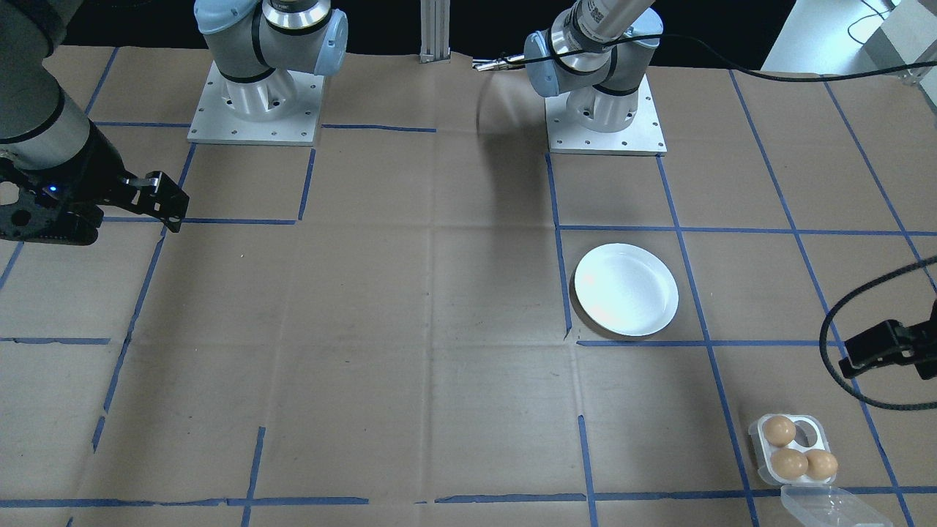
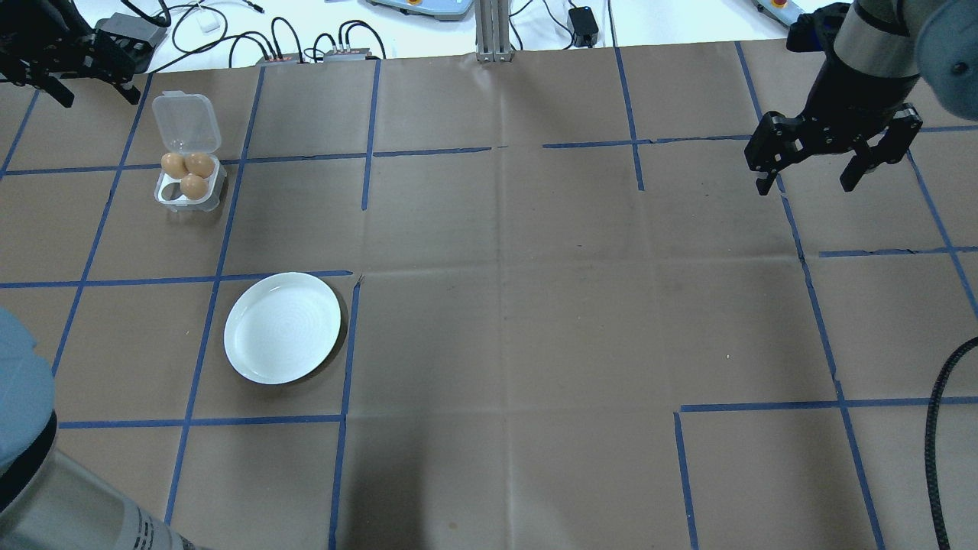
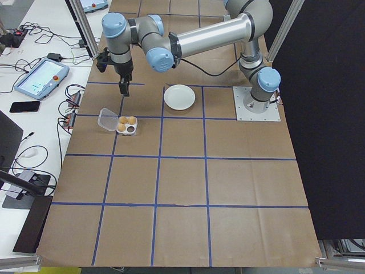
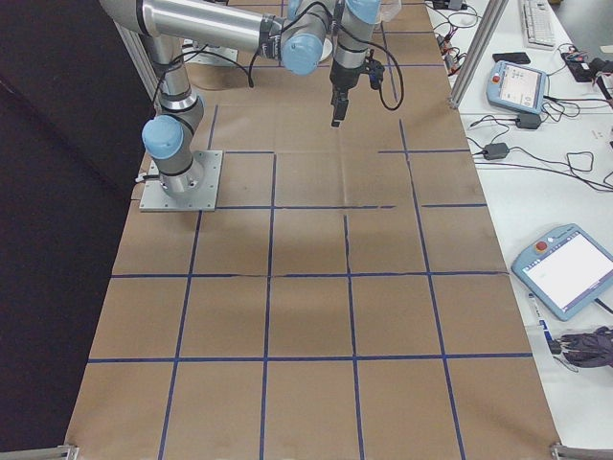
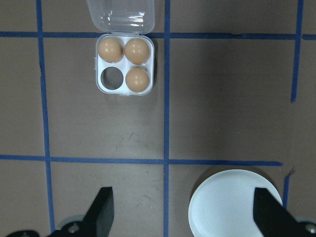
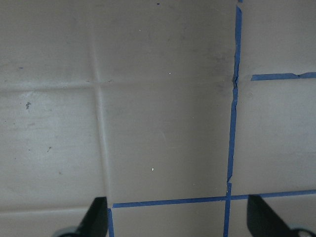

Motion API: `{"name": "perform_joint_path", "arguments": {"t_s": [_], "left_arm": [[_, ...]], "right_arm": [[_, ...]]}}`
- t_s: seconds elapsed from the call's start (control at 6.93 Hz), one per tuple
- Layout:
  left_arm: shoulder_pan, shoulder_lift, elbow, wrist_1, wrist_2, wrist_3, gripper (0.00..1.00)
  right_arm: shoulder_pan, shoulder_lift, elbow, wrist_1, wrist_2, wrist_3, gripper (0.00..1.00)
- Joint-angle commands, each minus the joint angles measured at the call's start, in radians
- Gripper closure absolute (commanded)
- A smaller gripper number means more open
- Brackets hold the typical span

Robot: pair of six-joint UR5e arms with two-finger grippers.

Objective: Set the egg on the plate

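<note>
Three brown eggs (image 2: pixel 188 172) sit in a small clear four-cup tray (image 2: pixel 170 195) at the far left of the table; one cup is empty and the lid (image 2: pixel 186 118) lies open. The empty white plate (image 2: pixel 283 327) rests nearer the robot, apart from the tray. My left gripper (image 2: pixel 99 98) hovers open on my side of the tray, holding nothing. In the left wrist view its fingers (image 5: pixel 102 210) frame the eggs (image 5: pixel 126 61) and the plate (image 5: pixel 232 207) below. My right gripper (image 2: pixel 808 182) hangs open and empty over bare table at the far right.
Blue tape lines grid the brown paper table cover. Cables and small boxes (image 2: pixel 306 46) lie past the far table edge. A black cable (image 2: pixel 936 443) loops at the right side. The two arm bases (image 1: pixel 255 102) stand at the robot's edge.
</note>
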Motion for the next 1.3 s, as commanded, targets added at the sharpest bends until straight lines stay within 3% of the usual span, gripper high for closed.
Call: {"name": "perform_joint_path", "arguments": {"t_s": [0.0, 0.43, 0.87, 1.15], "left_arm": [[0.002, -0.1, 0.027, 0.024, 0.004, 0.08, 0.01], [0.0, -0.154, -0.035, 0.065, 0.007, 0.062, 0.06], [0.0, -0.151, -0.274, 0.413, 0.027, 0.065, 0.01], [0.0, -0.156, -0.309, 0.481, 0.036, 0.062, 0.01]], "right_arm": [[0.0, 0.0, 0.0, -0.001, 0.001, 0.0, 0.0], [0.0, 0.0, 0.0, 0.0, -0.001, 0.0, 0.0], [0.0, 0.0, 0.0, 0.0, -0.001, 0.0, 0.0], [0.0, 0.0, 0.0, -0.001, -0.001, 0.0, 0.0]]}}
